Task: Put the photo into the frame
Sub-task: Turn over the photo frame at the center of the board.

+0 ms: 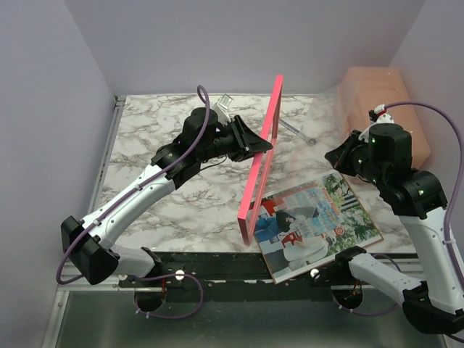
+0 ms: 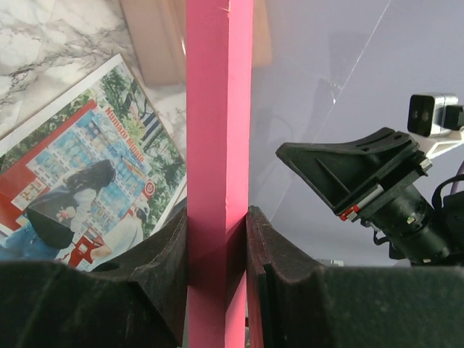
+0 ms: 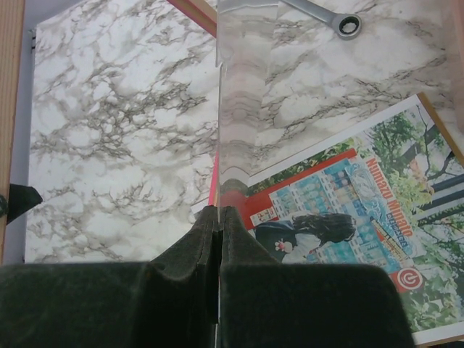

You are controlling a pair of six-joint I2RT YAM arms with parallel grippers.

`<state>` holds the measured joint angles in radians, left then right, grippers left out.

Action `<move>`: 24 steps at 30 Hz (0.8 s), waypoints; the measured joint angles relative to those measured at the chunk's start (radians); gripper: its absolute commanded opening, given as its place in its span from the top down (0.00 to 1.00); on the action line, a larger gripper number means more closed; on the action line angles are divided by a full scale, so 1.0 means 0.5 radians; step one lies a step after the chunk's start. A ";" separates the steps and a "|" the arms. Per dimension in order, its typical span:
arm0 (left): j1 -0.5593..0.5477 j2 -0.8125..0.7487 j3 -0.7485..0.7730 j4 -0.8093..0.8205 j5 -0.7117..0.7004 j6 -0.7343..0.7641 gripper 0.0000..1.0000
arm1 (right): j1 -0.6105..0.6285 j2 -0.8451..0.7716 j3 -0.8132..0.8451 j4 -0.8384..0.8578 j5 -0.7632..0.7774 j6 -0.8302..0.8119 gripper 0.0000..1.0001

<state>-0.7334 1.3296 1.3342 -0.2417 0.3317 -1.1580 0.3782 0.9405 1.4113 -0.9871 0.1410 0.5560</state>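
The pink frame (image 1: 262, 156) stands on its long edge in the middle of the table, leaning. My left gripper (image 1: 259, 145) is shut on its upper rail; in the left wrist view the pink rail (image 2: 217, 130) is pinched between both fingers of that gripper (image 2: 217, 221). The photo (image 1: 319, 221) lies face up on the table right of the frame, and shows in the left wrist view (image 2: 94, 181) and the right wrist view (image 3: 348, 232). My right gripper (image 1: 336, 156) is shut on a thin clear pane (image 3: 243, 109), held on edge above the photo, between closed fingers (image 3: 220, 214).
A spanner (image 1: 297, 130) lies behind the frame, also in the right wrist view (image 3: 330, 17). A salmon box (image 1: 377, 101) stands at the back right. A brown panel edge (image 3: 444, 139) shows under the photo.
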 measured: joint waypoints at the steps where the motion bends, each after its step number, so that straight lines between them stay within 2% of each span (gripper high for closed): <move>1: 0.011 -0.002 -0.014 0.000 -0.002 -0.009 0.97 | 0.000 0.000 -0.008 -0.001 0.000 0.000 1.00; 3: 0.038 -0.015 -0.049 0.015 0.002 -0.032 0.89 | 0.000 0.000 -0.026 -0.002 0.000 0.000 1.00; 6: 0.092 -0.060 -0.127 0.048 0.008 -0.069 0.67 | 0.000 0.000 -0.047 -0.002 -0.001 0.000 1.00; 10: 0.163 -0.097 -0.187 0.044 0.013 -0.058 0.44 | 0.000 0.001 -0.069 0.000 -0.005 0.001 1.00; 14: 0.217 -0.105 -0.211 -0.018 0.048 0.030 0.37 | 0.000 0.001 -0.094 0.004 -0.020 0.001 1.00; 24: 0.452 -0.112 -0.159 -0.431 0.117 0.386 0.36 | 0.000 0.000 -0.163 0.024 -0.069 0.006 1.00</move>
<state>-0.5072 1.2736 1.2549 -0.4572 0.3901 -0.9649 0.3782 0.9405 1.3296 -0.9752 0.1062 0.5591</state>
